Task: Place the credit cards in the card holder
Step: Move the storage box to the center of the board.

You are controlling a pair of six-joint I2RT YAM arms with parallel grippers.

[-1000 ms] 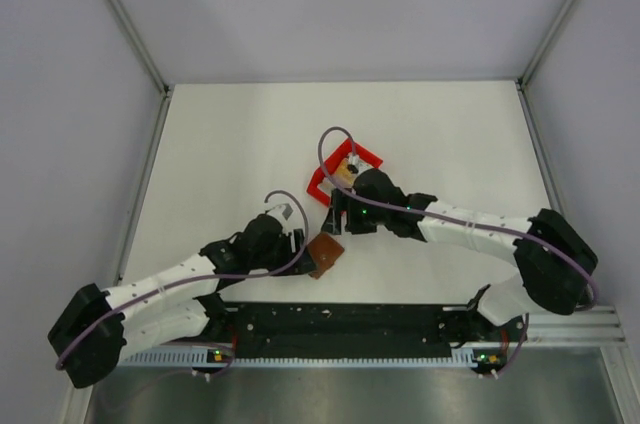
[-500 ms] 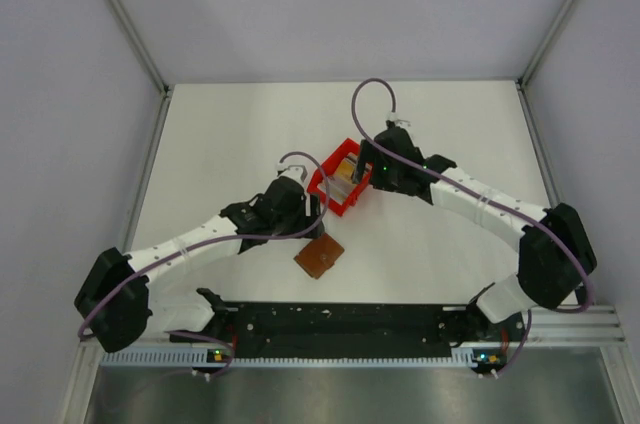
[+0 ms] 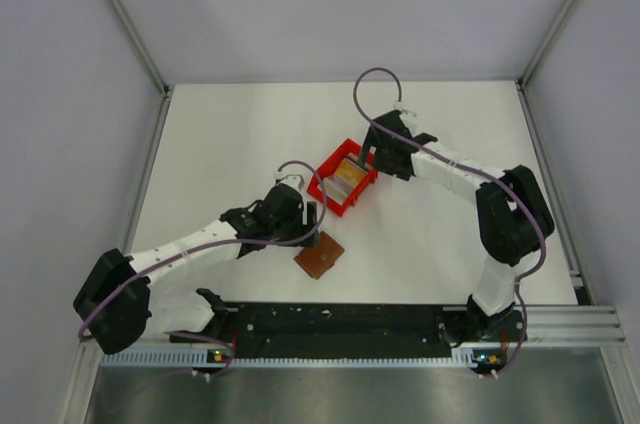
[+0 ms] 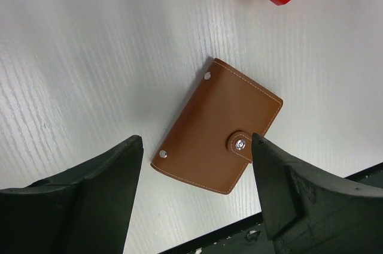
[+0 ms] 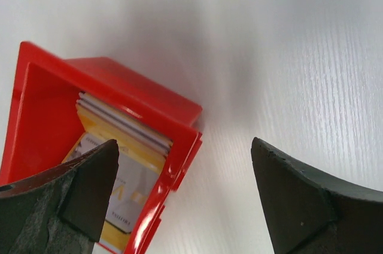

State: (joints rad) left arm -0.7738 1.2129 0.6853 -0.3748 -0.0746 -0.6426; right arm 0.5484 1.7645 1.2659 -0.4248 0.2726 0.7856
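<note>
- The left gripper (image 4: 196, 140) hovers just above the card holder (image 4: 216, 127), with its jaws spread wide and empty, one finger on each side of the holder.
- The card holder lies flat on the counter (image 3: 220, 144) near the front edge, apart from the red box (image 3: 342, 176).
- It is closed, with the snap strap (image 4: 239, 144) buttoned over one long edge. I judge that opening it is the first job, since no card can go in while it is shut.
- In the left wrist view its long axis runs on a slant from lower left to upper right, and the strap edge faces lower right. From above it sits as a diamond, square to neither arm.
- To do this well, the left gripper should turn to line up with that slant and close across the short width. It should stay off the strap, so the snap remains free to be undone.
- The credit cards (image 5: 125, 146) are stacked inside the red box, a yellow-orange one in the middle and pale ones in front. They lean rather than lie flat.
- The box's long axis seems to run from far right to near left, and the cards seem to follow it.
- The right gripper (image 5: 184, 145) hangs over the box's far corner, jaws wide apart and holding nothing.
- It should shift over the stack and pinch a single card by its edge rather than the red wall.
</note>
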